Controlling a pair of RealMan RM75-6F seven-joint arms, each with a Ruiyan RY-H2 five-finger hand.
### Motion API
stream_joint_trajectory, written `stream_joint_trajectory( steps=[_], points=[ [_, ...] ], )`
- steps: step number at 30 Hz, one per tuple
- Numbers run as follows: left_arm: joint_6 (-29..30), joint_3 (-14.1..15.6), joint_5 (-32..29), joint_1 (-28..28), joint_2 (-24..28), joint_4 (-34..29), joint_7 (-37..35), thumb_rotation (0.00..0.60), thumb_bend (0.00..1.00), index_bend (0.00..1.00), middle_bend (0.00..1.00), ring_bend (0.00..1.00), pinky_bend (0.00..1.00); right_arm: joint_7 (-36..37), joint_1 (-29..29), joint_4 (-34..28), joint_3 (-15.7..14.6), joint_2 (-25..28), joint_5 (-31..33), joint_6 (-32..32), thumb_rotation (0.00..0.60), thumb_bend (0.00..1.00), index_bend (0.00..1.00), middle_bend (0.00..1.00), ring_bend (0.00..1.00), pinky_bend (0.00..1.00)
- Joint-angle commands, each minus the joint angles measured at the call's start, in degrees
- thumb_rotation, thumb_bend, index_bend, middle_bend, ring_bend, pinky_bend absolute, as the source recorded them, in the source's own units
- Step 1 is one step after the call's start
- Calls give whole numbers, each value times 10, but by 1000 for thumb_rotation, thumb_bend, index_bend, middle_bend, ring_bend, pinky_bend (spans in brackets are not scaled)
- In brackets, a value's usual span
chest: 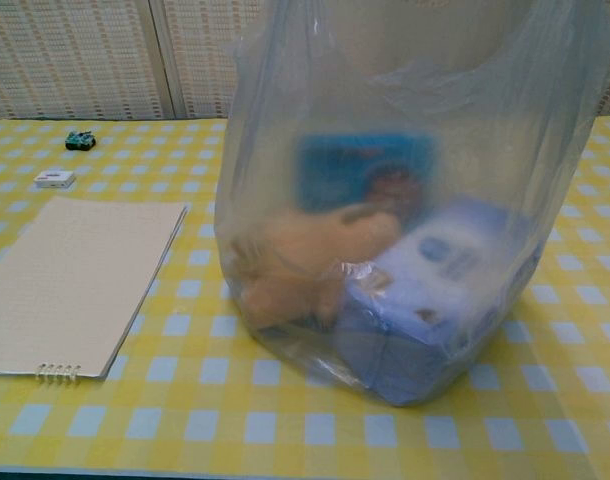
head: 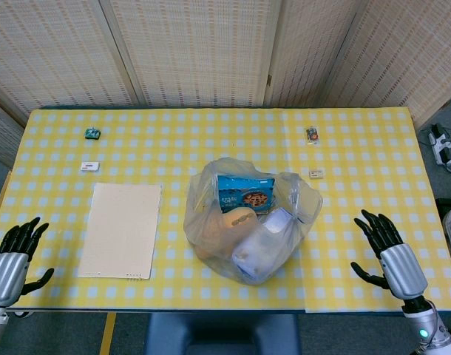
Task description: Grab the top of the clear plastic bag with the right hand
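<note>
The right hand [head: 386,250], black-fingered with a silver wrist, hovers at the near right of the table with fingers spread and nothing in them. Well apart to its left, the clear plastic bag [head: 249,219] stands near the middle of the yellow-and-white checked tablecloth [head: 174,148], its top open. Inside lie a blue snack packet [head: 245,194], an orange-brown item [head: 239,218] and a white-and-blue box [chest: 455,262]. Left of the bag lies a beige spiral-bound notepad [head: 122,229]. The left hand [head: 15,251] hovers at the near left edge, fingers likewise apart and empty.
</note>
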Motion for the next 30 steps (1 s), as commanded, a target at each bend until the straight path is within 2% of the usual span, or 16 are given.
stream_joint_trajectory(
  steps=[1,9,13,16,21,30],
  points=[
    [0,0,0,0,0,0,0,600,310,42,23,0,0,0,0,0,0,1,0,0,600,296,0,0,34,0],
    [0,-1,6,-3,-1,-2,0,600,309,43,23,0,0,5,-5,-3,-4,5,-8,12,600,296,0,0,34,0],
    [-10,0,5,-8,-2,1,-1,600,310,43,23,0,0,47,-7,-8,-7,15,-21,33,600,295,0,0,32,0],
    [-16,1,3,-10,-3,3,-1,600,310,43,23,0,0,104,-4,-4,-5,21,-35,56,600,296,0,0,31,0],
    [-10,0,0,-7,-3,0,3,600,311,43,23,0,0,249,19,1,-4,34,-64,86,600,296,0,0,35,0],
    [-11,0,-2,-7,-2,0,2,600,310,43,23,0,0,502,88,-34,-17,90,-95,70,600,296,0,0,47,0]
  ],
)
